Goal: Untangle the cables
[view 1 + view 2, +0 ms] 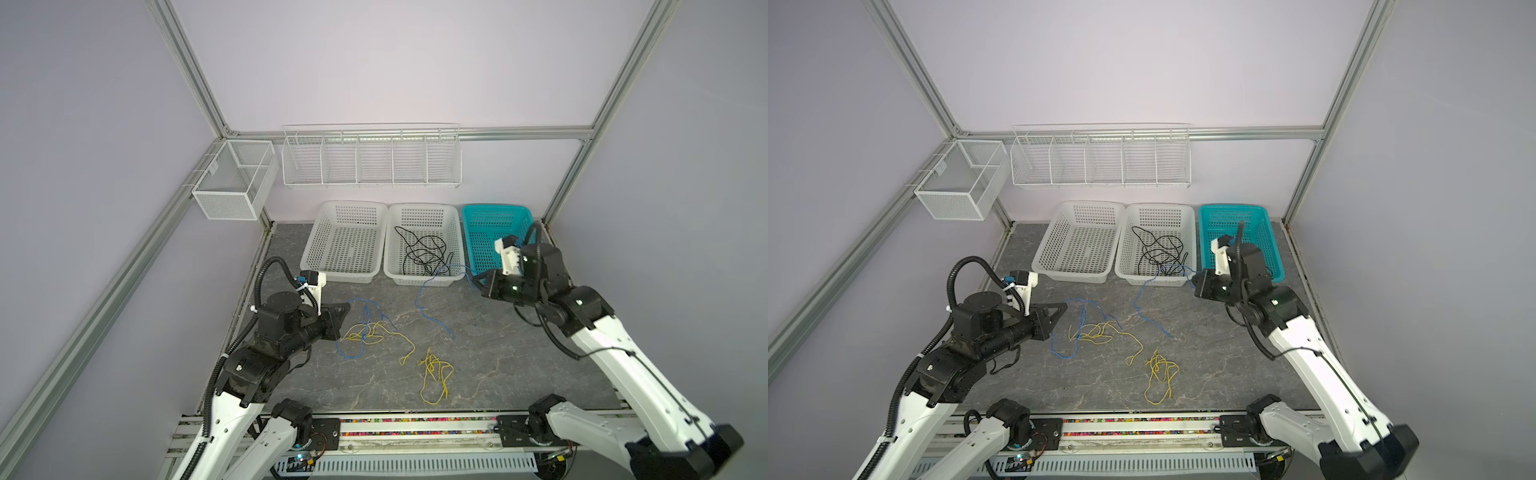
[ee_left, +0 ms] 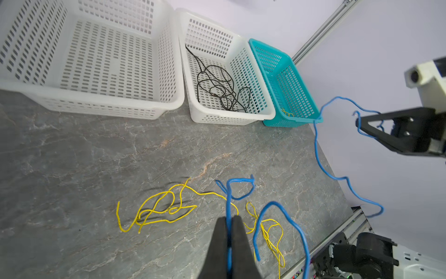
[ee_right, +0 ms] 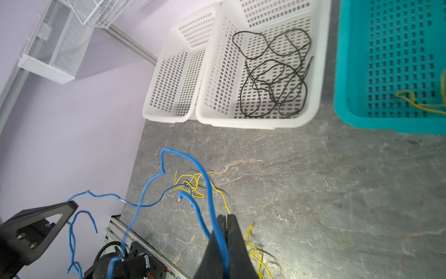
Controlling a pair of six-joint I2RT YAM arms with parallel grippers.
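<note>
While the black cables [image 1: 424, 251] lie coiled inside the middle white basket [image 1: 424, 205], the blue and yellow ones are all outside it. The first blue cable [image 1: 423, 293] runs past that basket's front rim and down toward the tabletop [image 1: 519, 353]. It is pinched in the right claw [image 1: 477, 277], which hangs just off the basket's front right corner (the wrist view shows its fingers [image 3: 235, 232] pressed together on the strand). The second blue cable [image 1: 365, 318] hangs above a yellow cable [image 1: 386, 328] in front of the basket, toward the left arm's side. The left claw [image 1: 347, 306] is clamped shut on it there, above the tabletop. Farther in front of the basket lies a separate yellow tangle [image 1: 434, 370]. A yellow strand [image 3: 415, 102] rests in the teal basket [image 1: 494, 206], just beside the middle one on the right arm's side, and another white basket [image 1: 349, 203] stands on its opposite side.
</note>
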